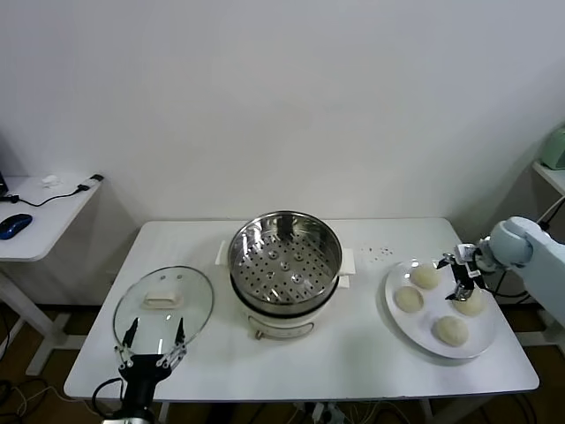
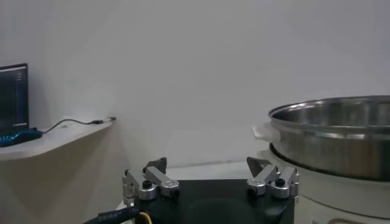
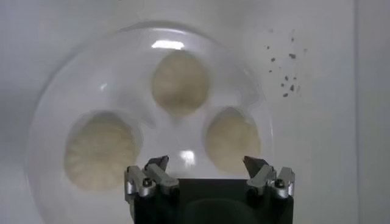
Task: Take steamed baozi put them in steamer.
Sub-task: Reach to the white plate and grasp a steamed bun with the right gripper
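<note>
A plain white wall backs a white table [image 1: 353, 362], and the steamer [image 1: 284, 269] stands at the middle of it, its perforated tray bare. To the steamer's right lies a white plate [image 1: 393, 309] carrying four baozi [image 1: 451, 330], cream-white and round, set apart from one another; none is in the steamer. The right gripper [image 1: 458, 275] hangs over the plate among the buns, on the far side from the steamer, with its fingers spread wide and nothing between them. In the right wrist view three of the baozi [image 3: 180, 82] show below the parted fingertips [image 3: 157, 164], untouched. To the steamer's left a glass lid [image 1: 163, 305] with a white handle rests flat on the table. The left gripper [image 1: 153, 340] sits at the table's near edge, just by the lid, its fingers also released and empty; its wrist view shows the steamer's steel wall [image 2: 341, 137] close alongside. Farther left of the steamer, off the table, stands a side desk [image 1: 40, 216] with a blue mouse [image 1: 14, 225] and a cable.
</note>
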